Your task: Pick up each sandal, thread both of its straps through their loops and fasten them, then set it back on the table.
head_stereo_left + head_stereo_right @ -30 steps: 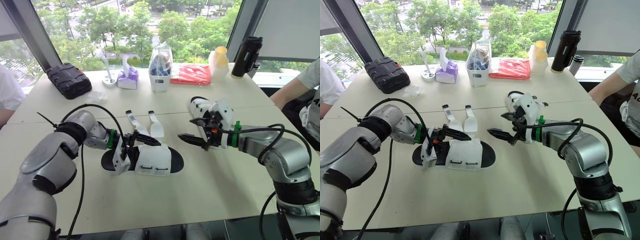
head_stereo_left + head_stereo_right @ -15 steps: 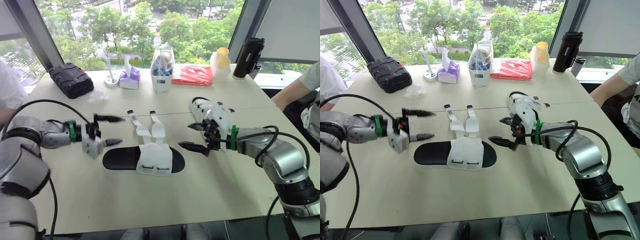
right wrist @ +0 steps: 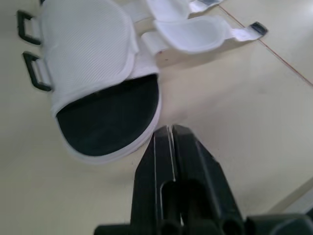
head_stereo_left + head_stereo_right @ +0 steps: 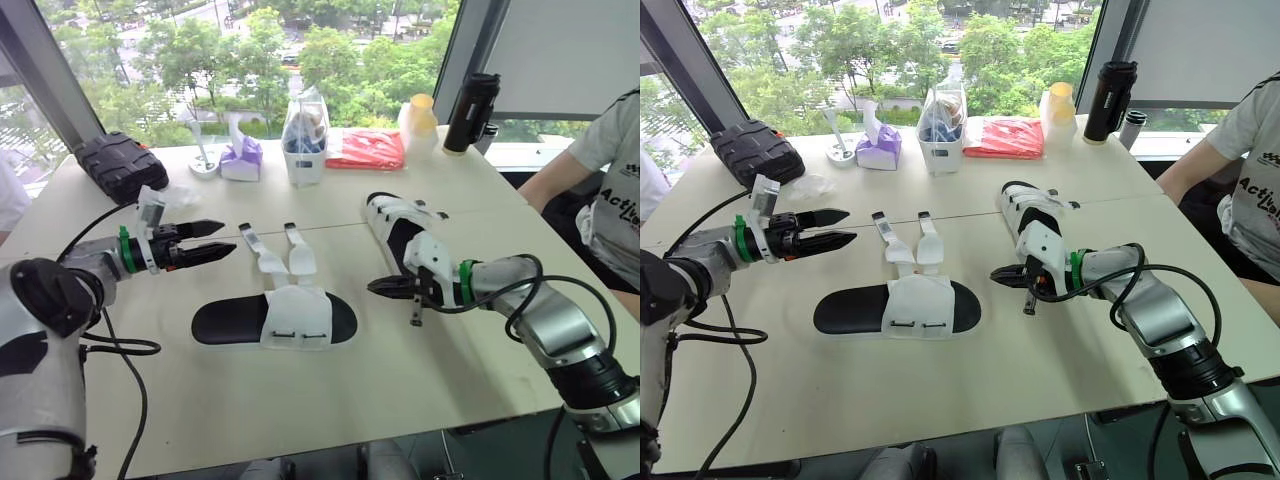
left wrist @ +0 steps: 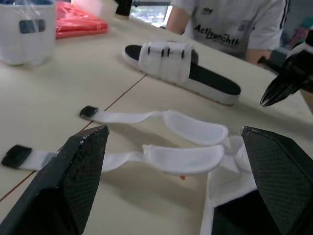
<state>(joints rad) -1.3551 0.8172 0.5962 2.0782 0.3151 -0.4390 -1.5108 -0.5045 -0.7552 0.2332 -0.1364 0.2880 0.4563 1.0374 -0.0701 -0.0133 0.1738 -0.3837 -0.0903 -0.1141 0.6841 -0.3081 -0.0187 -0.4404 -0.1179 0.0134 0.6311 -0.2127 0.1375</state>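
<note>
An unfastened sandal [image 4: 275,320] is lying mid-desk [image 4: 330,400], toward the near edge, its two white straps [image 4: 268,260] trailing loose toward the far edge. A second sandal [image 4: 395,215], straps closed over its upper, is resting nearer the right edge.

The left wrist view is showing the loose straps flat on the desk with dark tips, apart from each other. The right wrist view is bringing out the two black loops [image 3: 29,73] on the side of the white upper, which the head views give as small dark marks.

The left tool [image 4: 228,236] is hovering wide open and empty, left of the straps. The right tool [image 4: 373,286] is pointing at the unfastened sandal's end from just beside it, its fingers [image 3: 164,161] pressing together on nothing.
</note>
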